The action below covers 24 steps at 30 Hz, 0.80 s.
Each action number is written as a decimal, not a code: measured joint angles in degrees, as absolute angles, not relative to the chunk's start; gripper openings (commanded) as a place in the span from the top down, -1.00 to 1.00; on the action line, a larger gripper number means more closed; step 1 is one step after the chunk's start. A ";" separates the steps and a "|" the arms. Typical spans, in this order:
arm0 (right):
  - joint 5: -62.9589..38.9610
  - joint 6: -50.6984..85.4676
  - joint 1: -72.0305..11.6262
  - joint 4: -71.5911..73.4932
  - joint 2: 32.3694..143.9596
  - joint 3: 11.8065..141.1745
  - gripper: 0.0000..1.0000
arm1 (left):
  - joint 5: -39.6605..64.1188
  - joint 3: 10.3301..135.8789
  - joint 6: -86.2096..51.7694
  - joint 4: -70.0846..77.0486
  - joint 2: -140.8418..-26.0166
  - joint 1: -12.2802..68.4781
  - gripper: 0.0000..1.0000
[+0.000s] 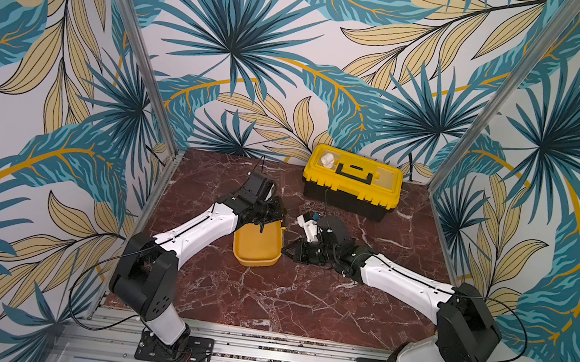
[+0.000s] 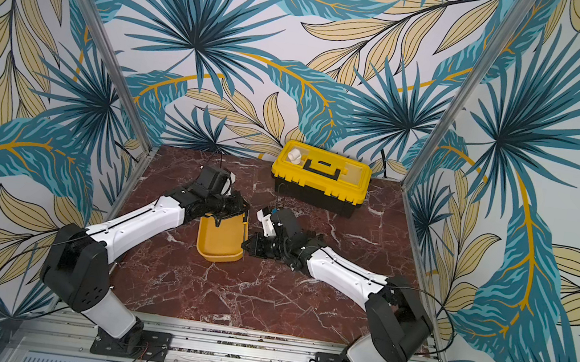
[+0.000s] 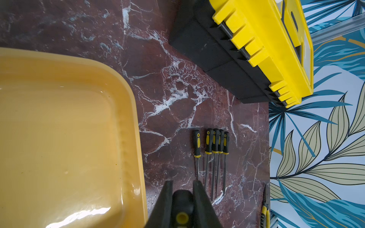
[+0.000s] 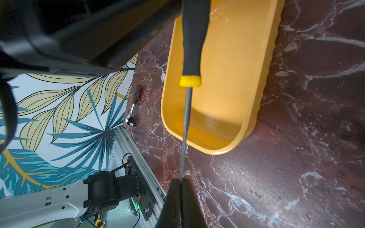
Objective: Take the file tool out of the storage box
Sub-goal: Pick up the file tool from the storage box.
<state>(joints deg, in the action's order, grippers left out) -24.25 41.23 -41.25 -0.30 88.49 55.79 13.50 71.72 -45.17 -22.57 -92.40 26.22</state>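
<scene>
My right end effector [image 4: 180,181] looks matt black, the shallow orange-yellow plastic tub [image 4: 227,69] smooth and glossy, the slim file tool [image 4: 190,81] dull grey metal with a matt black-and-yellow handle, and the dark red marble-patterned surface [image 4: 296,158] faintly shiny with white veins.

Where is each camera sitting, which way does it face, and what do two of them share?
Top views: high over the front rail, looking down at the table; left arm and right arm visible.
Left wrist: behind the left gripper, shut on the file tool handle, facing the toolbox.
Right wrist: behind the right gripper, shut on its shaft, facing the storage box; left arm visible.
Shared: both wrist views show the storage box.
</scene>
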 measured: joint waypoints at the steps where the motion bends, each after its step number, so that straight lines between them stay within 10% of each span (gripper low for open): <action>1: -24.08 41.21 -41.25 -0.32 88.49 55.79 1.00 | 13.37 71.72 -45.01 -22.57 -92.40 26.22 0.67; 16: -12.10 41.63 -41.65 -7.29 87.55 55.79 1.00 | 15.53 74.78 -38.15 -25.30 -92.49 24.86 -0.94; 24: -0.62 41.56 -41.67 -17.89 88.03 56.03 1.00 | 14.09 75.02 -32.14 -31.22 -87.46 24.49 -1.00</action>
<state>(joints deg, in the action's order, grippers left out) -0.62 41.56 -41.67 -17.89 88.03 56.03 14.09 75.02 -32.14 -31.22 -87.46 24.49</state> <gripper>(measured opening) 0.070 0.999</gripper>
